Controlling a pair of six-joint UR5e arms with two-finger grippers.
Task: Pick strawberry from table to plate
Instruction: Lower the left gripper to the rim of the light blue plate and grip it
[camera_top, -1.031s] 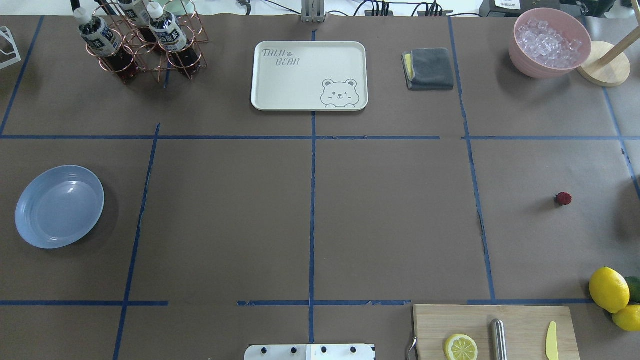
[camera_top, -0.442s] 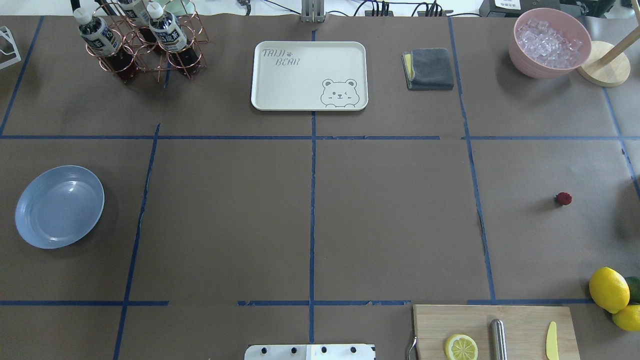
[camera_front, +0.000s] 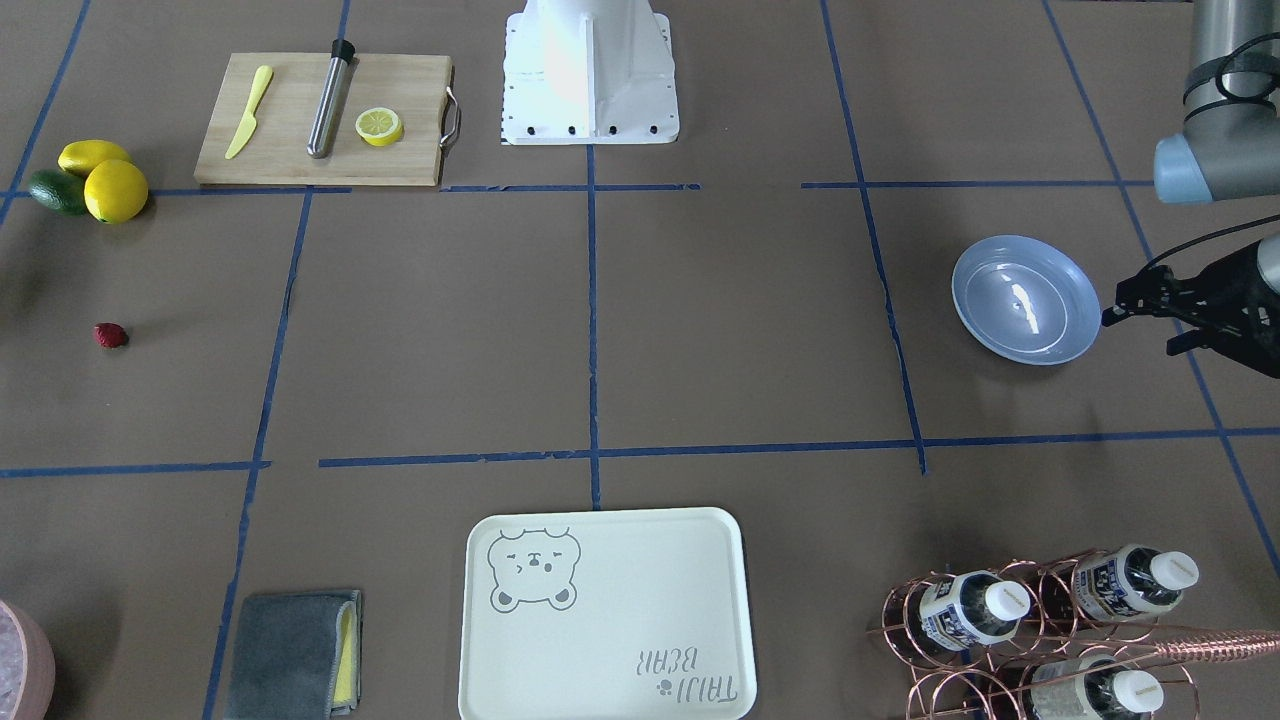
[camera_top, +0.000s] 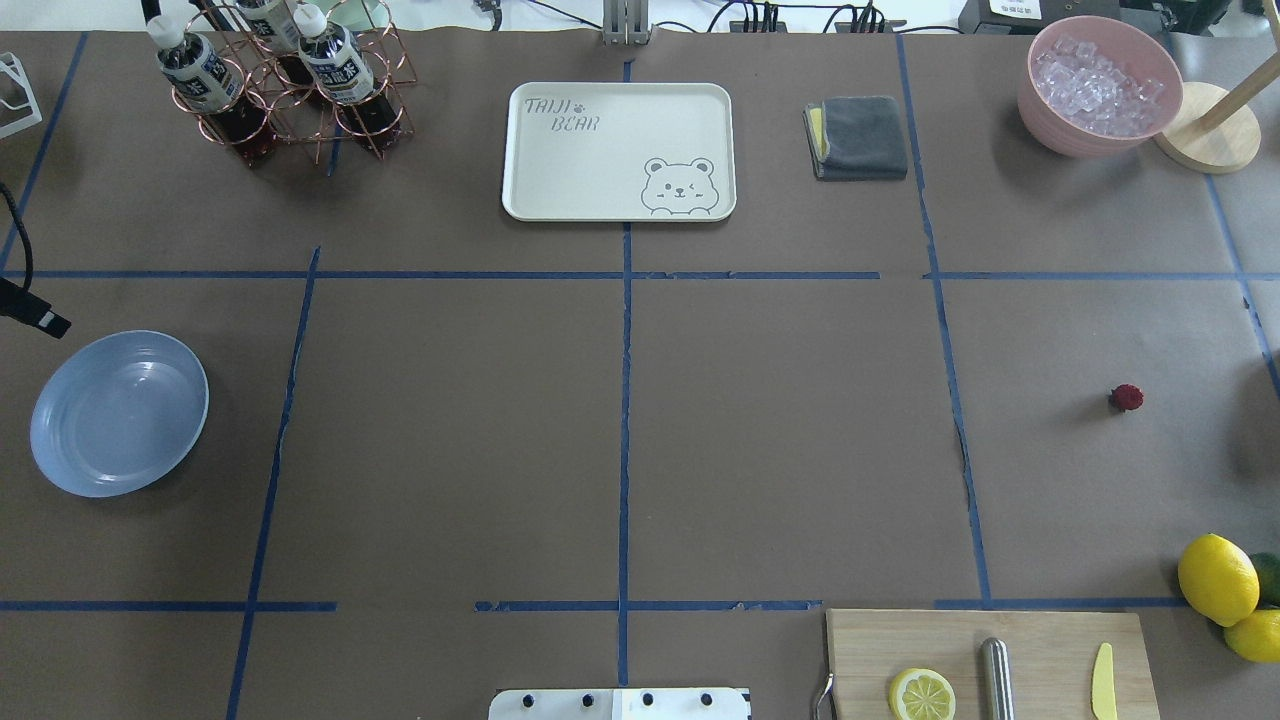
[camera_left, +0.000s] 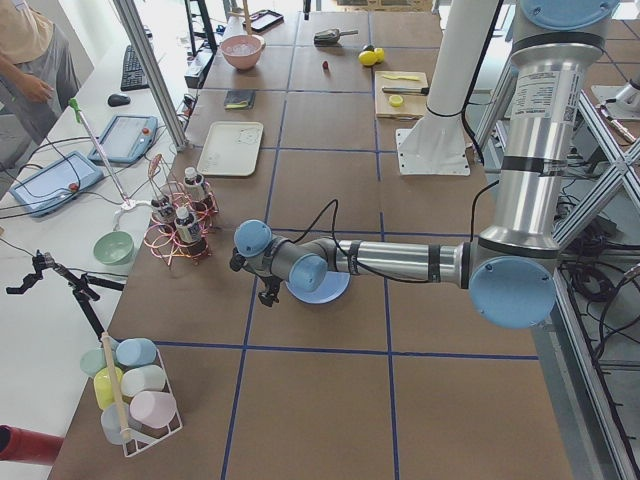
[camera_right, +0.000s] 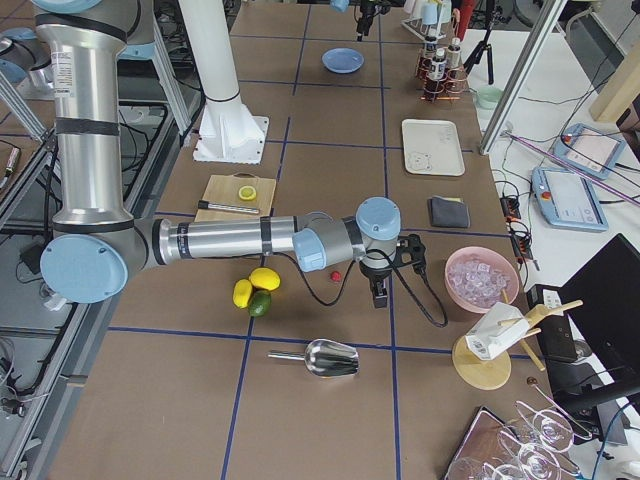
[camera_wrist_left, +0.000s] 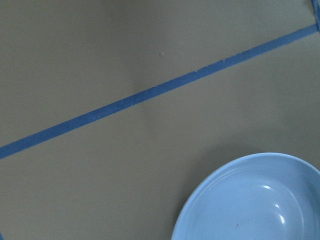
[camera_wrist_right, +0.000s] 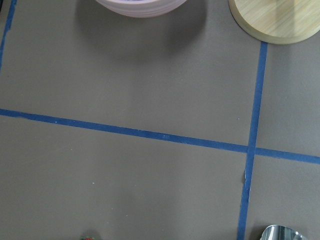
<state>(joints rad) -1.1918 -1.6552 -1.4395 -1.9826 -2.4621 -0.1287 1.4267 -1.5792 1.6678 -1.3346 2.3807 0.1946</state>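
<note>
The strawberry (camera_top: 1126, 398) is a small dark-red berry lying alone on the brown table (camera_top: 780, 450), at the right. It also shows in the front view as the strawberry (camera_front: 110, 335), and just inside the bottom edge of the right wrist view. The light-blue plate (camera_top: 118, 413) sits at the far left with nothing on it. My left gripper (camera_left: 266, 292) hangs beside the plate's outer rim, and only a black tip of it enters the overhead view. My right gripper (camera_right: 381, 288) hovers just past the strawberry (camera_right: 337, 275). Both grippers are open.
A cream bear tray (camera_top: 618, 150), a folded grey cloth (camera_top: 858, 137), a wire rack of bottles (camera_top: 285, 80) and a pink bowl of ice (camera_top: 1100, 85) line the far side. Lemons (camera_top: 1217, 578) and a cutting board (camera_top: 990, 665) with a lemon half lie near right.
A black part of my left arm with its cable has come into the overhead view at the left edge, just above the plate. The strawberry and plate have not moved.
</note>
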